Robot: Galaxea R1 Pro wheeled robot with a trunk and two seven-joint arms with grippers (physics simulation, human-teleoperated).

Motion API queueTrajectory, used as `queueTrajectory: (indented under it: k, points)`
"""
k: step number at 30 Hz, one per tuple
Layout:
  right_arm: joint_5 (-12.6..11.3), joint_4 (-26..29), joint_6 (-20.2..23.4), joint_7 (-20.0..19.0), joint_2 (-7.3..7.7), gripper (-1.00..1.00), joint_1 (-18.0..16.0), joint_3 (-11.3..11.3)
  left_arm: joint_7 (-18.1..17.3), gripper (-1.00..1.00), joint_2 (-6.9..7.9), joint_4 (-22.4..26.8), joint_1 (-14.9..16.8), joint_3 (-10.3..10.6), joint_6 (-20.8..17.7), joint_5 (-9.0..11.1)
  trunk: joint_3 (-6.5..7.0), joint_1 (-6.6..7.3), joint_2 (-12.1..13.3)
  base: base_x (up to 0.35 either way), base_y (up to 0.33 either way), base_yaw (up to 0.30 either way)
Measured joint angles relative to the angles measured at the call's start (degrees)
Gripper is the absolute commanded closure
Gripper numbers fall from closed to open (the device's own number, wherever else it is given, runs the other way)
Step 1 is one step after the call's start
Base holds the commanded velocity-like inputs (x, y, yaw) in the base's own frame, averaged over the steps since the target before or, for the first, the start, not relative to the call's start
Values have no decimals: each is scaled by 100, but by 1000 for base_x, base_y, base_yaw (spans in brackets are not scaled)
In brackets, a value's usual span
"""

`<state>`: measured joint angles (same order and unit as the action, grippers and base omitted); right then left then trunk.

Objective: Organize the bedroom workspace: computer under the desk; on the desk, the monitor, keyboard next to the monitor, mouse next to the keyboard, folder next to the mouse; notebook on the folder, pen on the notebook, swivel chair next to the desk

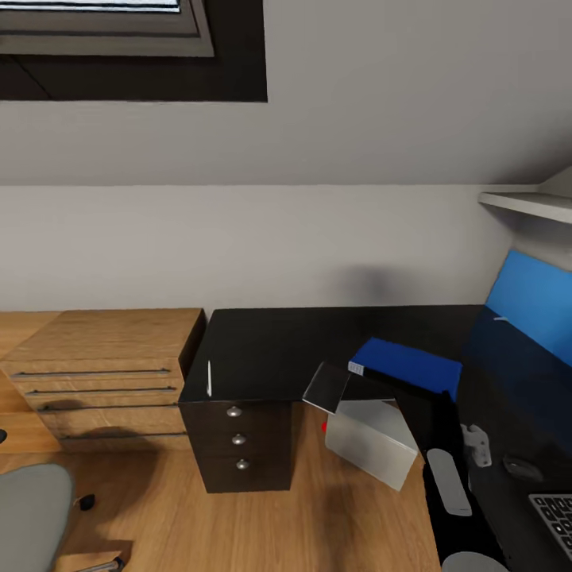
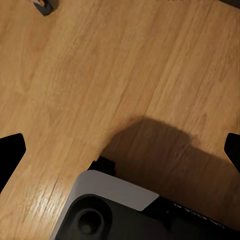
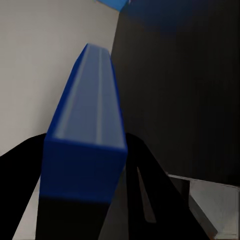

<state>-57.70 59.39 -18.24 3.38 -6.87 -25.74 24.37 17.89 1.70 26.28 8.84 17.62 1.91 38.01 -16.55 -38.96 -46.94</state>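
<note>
Right end effector (image 3: 107, 200) is clenched on the folder (image 1: 407, 365), gripping one short end so the blue slab runs out ahead of the fingers in the right wrist view. From the head view the folder is over the inner corner of the bench (image 1: 270, 349), above the grey computer (image 1: 372, 441) that sits on the floor beneath; I cannot tell whether it touches the top yet. I judge it light and stiff, a flat rigid board, but smooth-faced, so an end grip may let it droop or slide; a hold nearer the middle of a long edge would be steadier. Left end effector (image 2: 120, 145) is released, fingers wide apart, pointing at the wood floor (image 2: 100, 75). The notebook (image 1: 326, 387) overhangs the bench edge, tilted, near the folder. The pen (image 1: 209, 378) lies on the bench above the drawer unit (image 1: 238, 445). Keyboard (image 1: 556, 516) and mouse (image 1: 520, 466) are on the near wing. Bench top is glossy black, likely slick. Swivel chair (image 1: 32, 516) seat stands well apart; wooden cabinet (image 1: 103, 373) touches the bench.
</note>
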Motion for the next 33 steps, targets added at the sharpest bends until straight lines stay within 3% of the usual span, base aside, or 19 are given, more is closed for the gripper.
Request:
queueTrajectory:
  k: [3,13,21,23,26,33]
  points:
    - [-34,-163,-496,-54,-18,100,2,-173,0,-100,-9,-34,0,0,0,0,65,66,120,0,0,0]
    - [-60,-188,-568,-405,-44,100,3,-200,0,-100,-35,-42,0,8,0,0,249,286,522,0,0,0]
    - [-107,-250,-720,-114,-46,100,-1,-198,1,-100,-36,-41,0,8,21,-3,376,440,805,0,0,0]
    - [-103,-294,-919,59,-51,100,-2,-203,3,-100,-31,-40,-1,8,90,-12,376,440,805,0,0,0]
    - [-109,-349,-1304,293,-61,100,-4,-213,3,-100,-10,-40,-1,3,506,-12,376,441,805,0,0,0]
    - [-120,-483,-1475,364,-201,100,-4,-247,1,-100,-8,-33,-1,4,1017,0,376,441,805,0,0,0]
